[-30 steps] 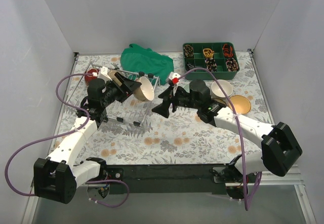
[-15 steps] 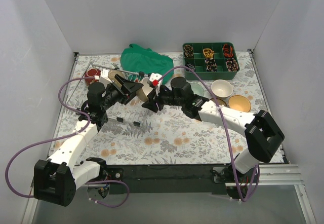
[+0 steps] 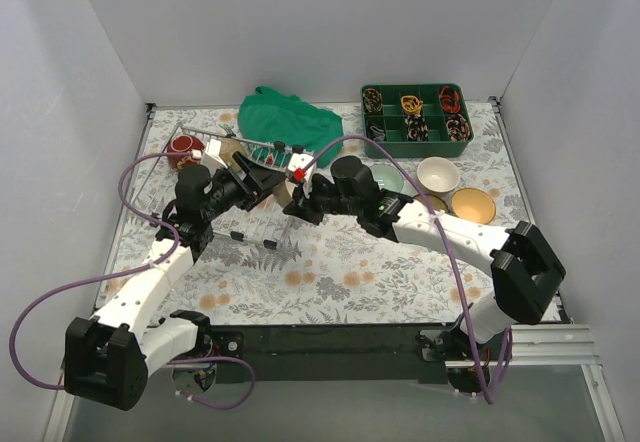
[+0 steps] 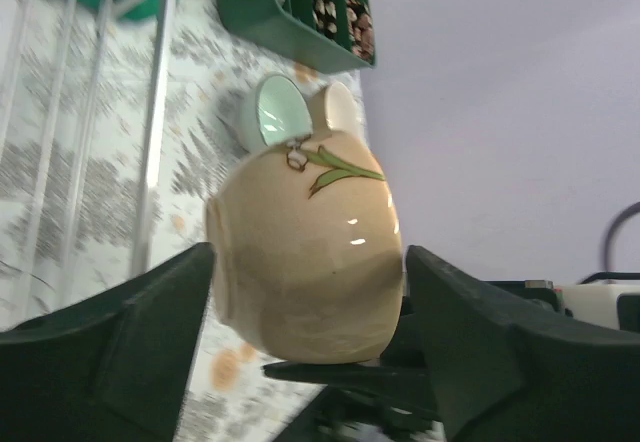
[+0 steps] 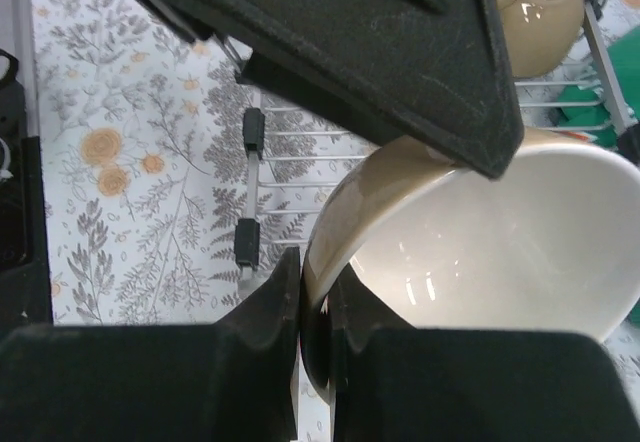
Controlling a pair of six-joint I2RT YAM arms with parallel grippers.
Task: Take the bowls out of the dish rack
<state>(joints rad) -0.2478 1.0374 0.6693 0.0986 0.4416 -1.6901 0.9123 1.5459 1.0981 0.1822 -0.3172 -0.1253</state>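
Beige bowl (image 4: 300, 282) (leaf sprig) held by left end effector (image 4: 308, 254) and right end effector (image 5: 314, 287).

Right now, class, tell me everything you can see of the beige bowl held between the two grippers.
The beige bowl is small, round and glossy. It looks like glazed ceramic, tan outside with a painted green leaf, creamy white inside, and empty. It is tipped on its side, held in the air at the edge of the dish rack. The left gripper clamps its outer wall from both sides, while the right gripper pinches its rim, one finger inside and one outside.
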